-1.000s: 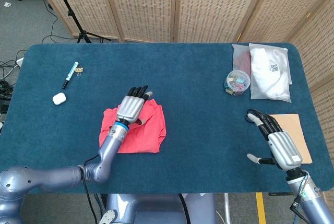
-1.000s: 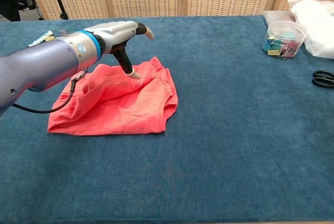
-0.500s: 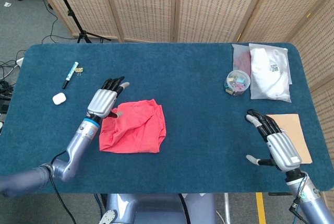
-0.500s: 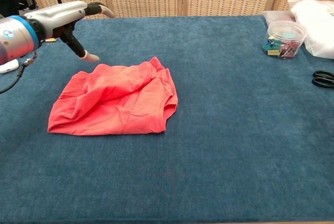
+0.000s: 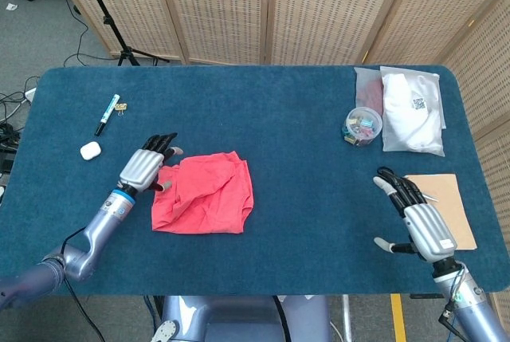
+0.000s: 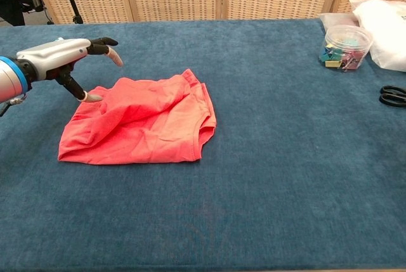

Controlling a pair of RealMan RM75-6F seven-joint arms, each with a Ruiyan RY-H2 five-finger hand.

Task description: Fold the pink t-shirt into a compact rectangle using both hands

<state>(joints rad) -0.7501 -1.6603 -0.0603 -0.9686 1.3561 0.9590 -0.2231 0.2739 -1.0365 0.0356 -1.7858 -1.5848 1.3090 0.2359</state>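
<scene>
Blue table (image 5: 287, 131) bore the pink t-shirt (image 5: 205, 202), folded small but rumpled, edges untidy; left hand (image 5: 146, 168) and right hand (image 5: 418, 220) both released, empty.

Left hand (image 5: 144, 168) sits just left of the t-shirt (image 5: 206, 194), fingers apart, thumb tip at the cloth's left edge. The garment lies folded on the table (image 5: 287, 135), rumpled along its far side. Beyond that hand, toward the table's far-left corner, there's an earbud case (image 5: 91, 150), and past it a marker (image 5: 107, 114) with a small clip (image 5: 120, 107) beside it. Right hand (image 5: 414, 213) is well apart from the shirt, near the right front edge, palm down, fingers spread. Just to its right lies a flat board (image 5: 448, 202). Beyond it, a tub of clips (image 5: 362, 125), and right of that tub a bagged cloth (image 5: 411, 111).
</scene>
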